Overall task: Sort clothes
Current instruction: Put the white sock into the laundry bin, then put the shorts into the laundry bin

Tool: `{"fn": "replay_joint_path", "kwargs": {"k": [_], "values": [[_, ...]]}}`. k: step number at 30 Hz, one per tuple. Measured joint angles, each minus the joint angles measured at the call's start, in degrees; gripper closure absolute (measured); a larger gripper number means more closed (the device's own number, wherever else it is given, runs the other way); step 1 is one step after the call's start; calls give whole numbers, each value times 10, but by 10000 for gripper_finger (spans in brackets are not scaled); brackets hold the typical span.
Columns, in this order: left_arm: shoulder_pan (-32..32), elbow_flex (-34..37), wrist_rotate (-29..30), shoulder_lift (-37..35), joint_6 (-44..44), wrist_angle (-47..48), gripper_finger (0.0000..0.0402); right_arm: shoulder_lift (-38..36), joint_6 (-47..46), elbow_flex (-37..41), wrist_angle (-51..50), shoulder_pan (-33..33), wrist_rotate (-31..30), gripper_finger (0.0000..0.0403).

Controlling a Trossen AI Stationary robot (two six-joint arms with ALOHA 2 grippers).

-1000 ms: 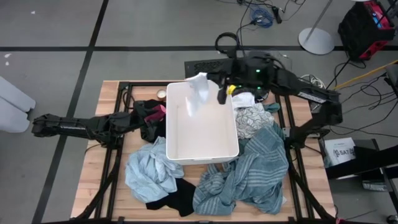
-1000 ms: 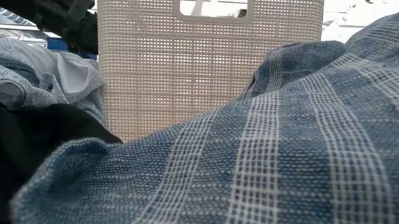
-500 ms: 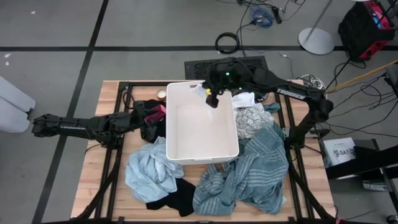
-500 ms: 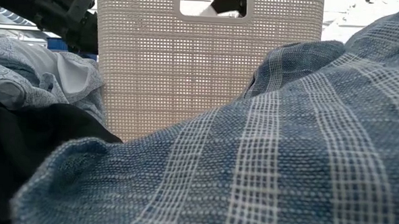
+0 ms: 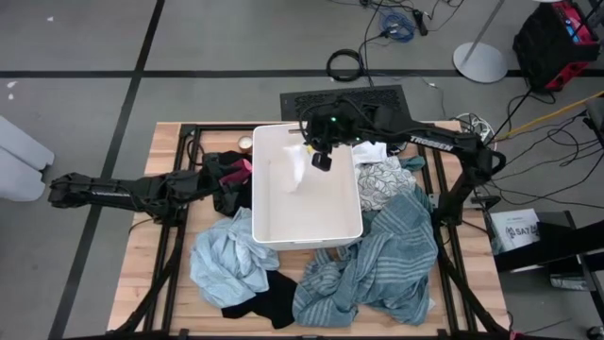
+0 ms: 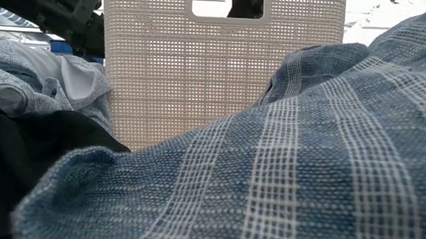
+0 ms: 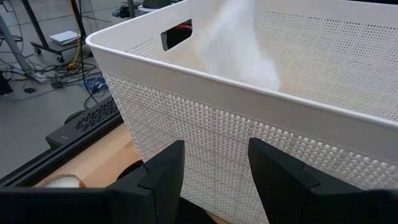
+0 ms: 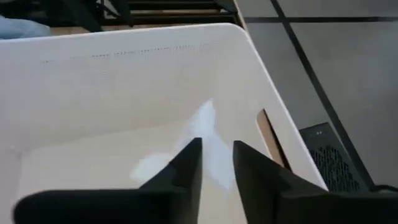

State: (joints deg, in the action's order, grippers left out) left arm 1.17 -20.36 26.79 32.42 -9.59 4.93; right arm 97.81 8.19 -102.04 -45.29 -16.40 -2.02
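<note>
I see the white bin (image 5: 307, 236) in the middle of the tabletop (image 5: 165, 156), holding only one white cloth (image 5: 294, 170) near its far end, blurred in both wrist views; my right pincer (image 5: 319, 159) hangs over that end, its fingers parted by a narrow gap with nothing between them, the cloth just below; my left pincer (image 7: 214, 168) waits beside the bin's left wall, fingers apart and empty; around the bin lie the teal-grey striped garment (image 5: 377, 269), the light blue garment (image 5: 225, 257), the black garment (image 5: 260, 304), the white patterned garment (image 5: 382, 179) and the magenta piece (image 5: 236, 172); from the low view the striped cloth blocks most of the scene, and I cannot see the bin's floor there.
</note>
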Motion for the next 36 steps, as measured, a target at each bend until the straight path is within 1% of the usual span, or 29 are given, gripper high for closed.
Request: {"fn": "replay_joint_path", "kwargs": {"k": [5,8,13,19,21,25,31,36], "values": [[0,0,0,0,0,0,214,-16,2,0,-19,0,7,277],[0,0,0,0,-1,0,214,-34,5,0,-64,0,6,266],[0,0,0,0,-2,0,214,-70,-4,0,-156,0,4,266],[0,0,0,0,-2,0,214,-107,-71,2,-285,0,4,270],[0,0,0,0,-4,0,214,-119,-97,16,-311,0,4,270],[0,0,0,0,-5,1,214,-157,-136,80,-315,0,-5,270],[0,0,-3,0,-6,0,214,-233,-187,220,-299,-2,-69,270],[0,0,-8,0,-6,0,214,-277,-246,325,-277,-22,-67,270]]}}
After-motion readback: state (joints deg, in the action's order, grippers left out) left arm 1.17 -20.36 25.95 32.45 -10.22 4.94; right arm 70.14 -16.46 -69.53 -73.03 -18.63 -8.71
